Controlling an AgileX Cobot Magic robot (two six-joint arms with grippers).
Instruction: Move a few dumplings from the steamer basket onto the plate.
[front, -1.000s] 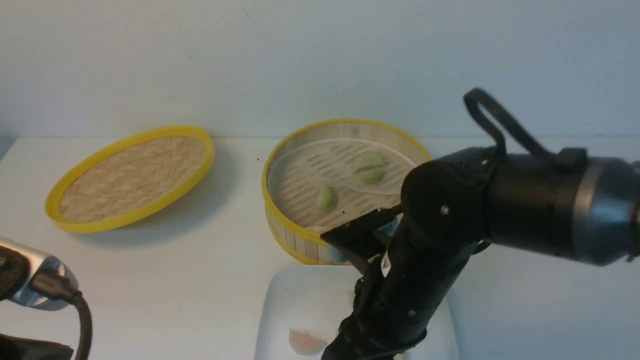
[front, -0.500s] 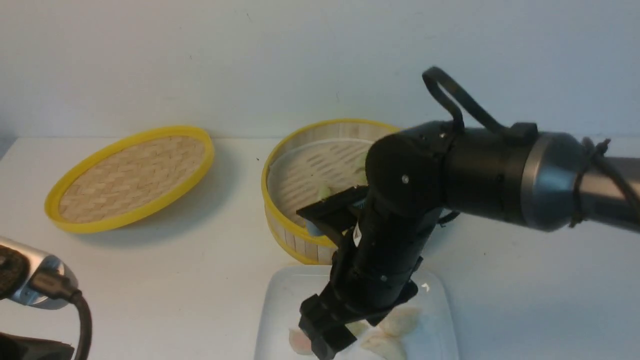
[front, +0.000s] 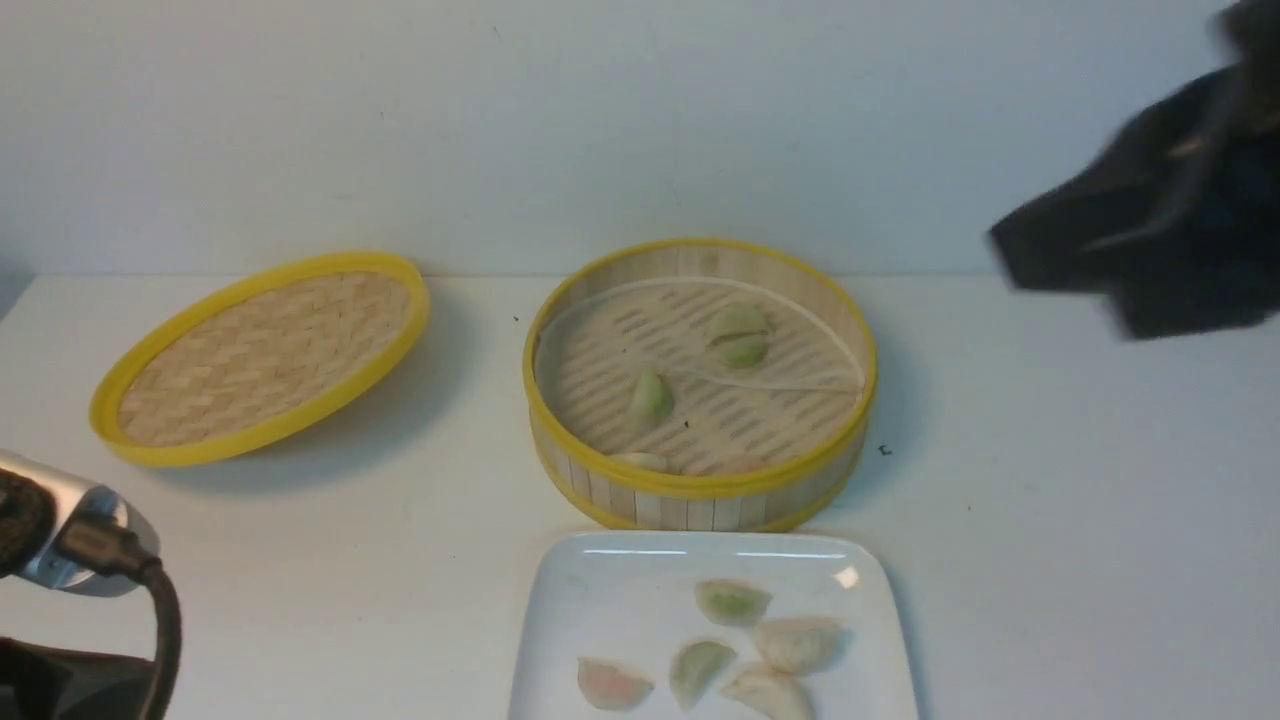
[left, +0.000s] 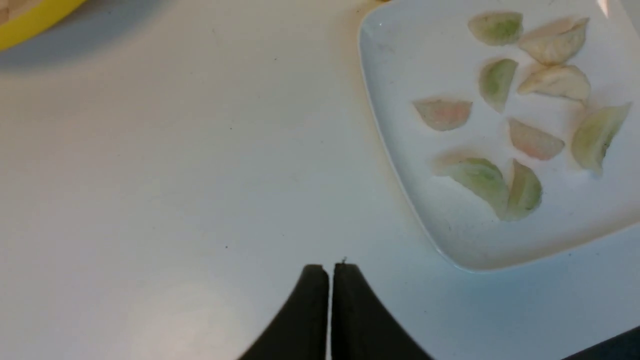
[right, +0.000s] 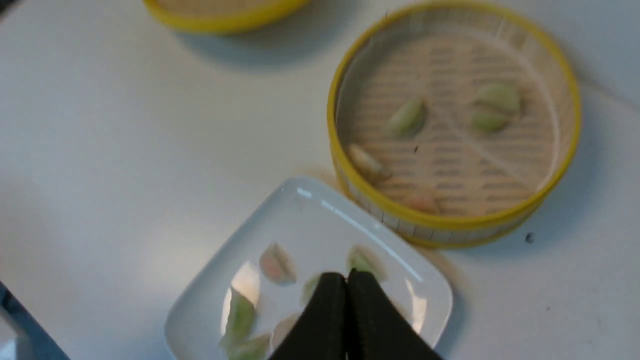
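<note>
The steamer basket (front: 700, 490) stands mid-table and holds several dumplings: a green one (front: 650, 397), a green pair (front: 740, 335) and two pale ones by its near wall (front: 640, 461). The white plate (front: 600, 600) lies in front of it with several dumplings (front: 732, 600); they also show in the left wrist view (left: 495, 80). My right gripper (right: 346, 278) is shut and empty, high above the plate (right: 210, 300); its arm is a blur at the front view's upper right (front: 1150, 240). My left gripper (left: 329, 270) is shut and empty over bare table beside the plate (left: 380, 125).
The shallow woven lid (front: 260, 350) with a yellow rim lies tilted at the back left. The left arm's wrist and cable (front: 90, 560) fill the front view's lower left corner. A wall rises behind the table.
My right arm has lifted off the plate and swung up and to the right, uncovering the plate and basket. The left arm has moved up slightly.
</note>
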